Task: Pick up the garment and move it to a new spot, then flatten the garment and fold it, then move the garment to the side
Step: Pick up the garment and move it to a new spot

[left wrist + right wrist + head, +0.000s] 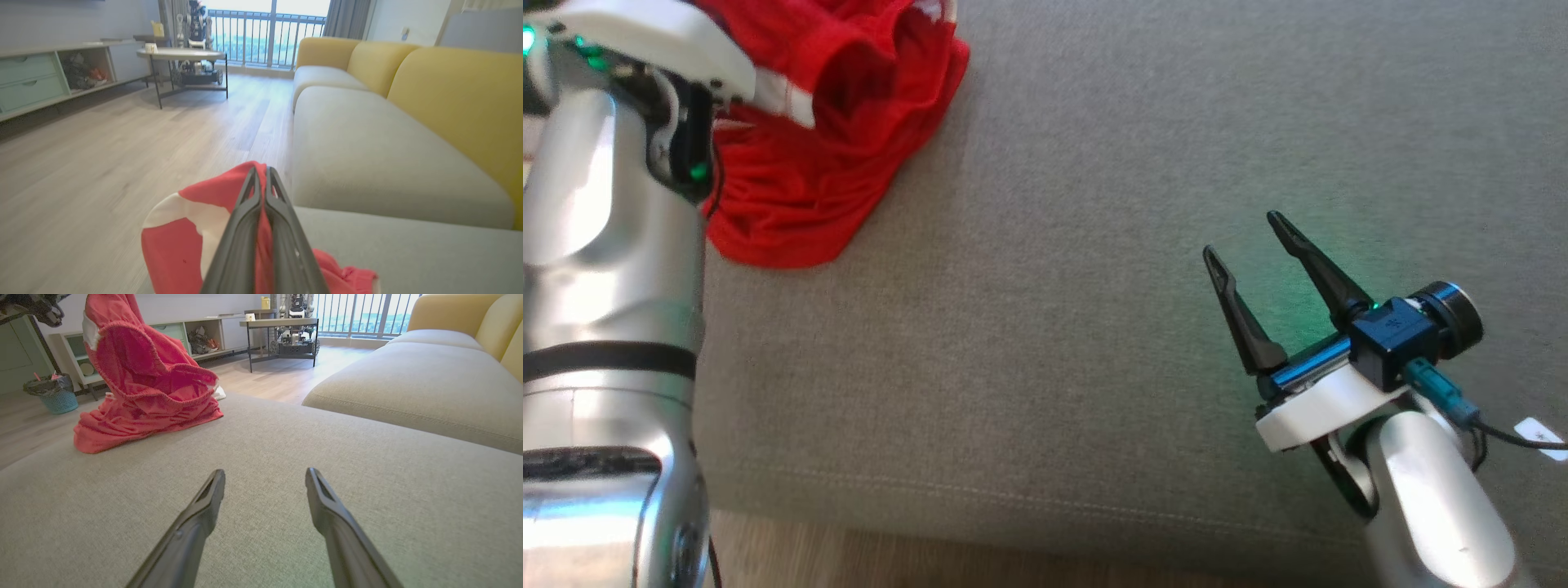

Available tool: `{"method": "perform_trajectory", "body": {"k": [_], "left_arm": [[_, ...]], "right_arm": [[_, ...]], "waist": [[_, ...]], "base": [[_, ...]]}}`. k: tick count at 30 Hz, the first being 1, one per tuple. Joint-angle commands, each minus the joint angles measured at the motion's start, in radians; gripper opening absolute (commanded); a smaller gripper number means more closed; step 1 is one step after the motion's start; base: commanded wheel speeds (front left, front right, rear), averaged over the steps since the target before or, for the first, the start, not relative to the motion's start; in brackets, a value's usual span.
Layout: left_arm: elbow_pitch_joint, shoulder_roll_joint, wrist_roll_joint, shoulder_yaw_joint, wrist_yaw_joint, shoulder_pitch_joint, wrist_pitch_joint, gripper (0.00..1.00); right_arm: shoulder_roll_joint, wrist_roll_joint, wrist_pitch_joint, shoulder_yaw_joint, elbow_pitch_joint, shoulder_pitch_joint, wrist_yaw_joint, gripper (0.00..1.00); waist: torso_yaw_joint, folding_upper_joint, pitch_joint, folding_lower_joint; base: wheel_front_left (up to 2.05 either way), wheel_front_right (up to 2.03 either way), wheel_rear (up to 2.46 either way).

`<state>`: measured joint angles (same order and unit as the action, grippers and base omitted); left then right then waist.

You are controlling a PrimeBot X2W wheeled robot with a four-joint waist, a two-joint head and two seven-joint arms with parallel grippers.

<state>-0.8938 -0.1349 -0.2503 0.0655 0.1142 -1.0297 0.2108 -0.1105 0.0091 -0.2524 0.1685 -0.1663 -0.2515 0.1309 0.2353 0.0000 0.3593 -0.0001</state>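
Left gripper [262,171] pinches a fold of the limp, light red garment [171,253], which should drape; right gripper [1243,234] stands wide, empty.

One red garment [833,139] on one grey sofa seat [1094,245]. Two hands: the left hand [261,170] and the right hand [1241,232]. Three yellow back cushions [457,98]. One waste bin [53,396].

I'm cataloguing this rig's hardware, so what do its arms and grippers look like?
Both arms are silver tubes; the left arm has a black band and green lights. The right gripper has two tapered black fingers on a white mount, beside a dark blue camera block with a teal plug and black cable. The left gripper has matching dark fingers.
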Motion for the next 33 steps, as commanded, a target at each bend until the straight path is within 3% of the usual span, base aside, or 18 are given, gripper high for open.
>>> {"method": "perform_trajectory", "body": {"k": [1,5,15,21,33], "left_arm": [[0.088,-0.038,-0.011,-0.01,0.004,-0.023,0.018,0.0],[0.213,-0.028,-0.021,0.011,0.008,0.01,0.012,0.0],[0.552,-0.029,-0.035,0.08,0.012,0.071,-0.136,0.0],[0.747,-0.033,-0.061,0.117,0.013,0.098,-0.249,0.0],[0.878,-0.035,-0.119,0.22,0.015,0.117,-0.394,0.0]], "right_arm": [[0.023,0.01,-0.009,0.023,0.029,0.016,0.0,1.0],[0.039,0.016,-0.009,0.031,0.038,0.019,0.0,1.0],[0.059,0.036,-0.009,0.028,0.108,0.009,0.0,1.0],[0.06,0.098,-0.009,0.028,0.17,0.002,0.0,1.0],[0.06,0.188,-0.009,0.01,0.224,-0.001,0.0,1.0]], "waist": [[-0.031,0.0,-0.043,0.0001],[-0.074,0.0,-0.078,0.0001],[-0.244,0.0,-0.108,0.0001],[-0.39,0.0,-0.096,0.0001],[-0.652,0.0,-0.041,0.0001]], "base": [[0.0,0.0,0.0],[0.0,0.0,0.0],[0.0,0.0,0.0],[0.0,0.0,0.0],[0.0,0.0,0.0]]}}
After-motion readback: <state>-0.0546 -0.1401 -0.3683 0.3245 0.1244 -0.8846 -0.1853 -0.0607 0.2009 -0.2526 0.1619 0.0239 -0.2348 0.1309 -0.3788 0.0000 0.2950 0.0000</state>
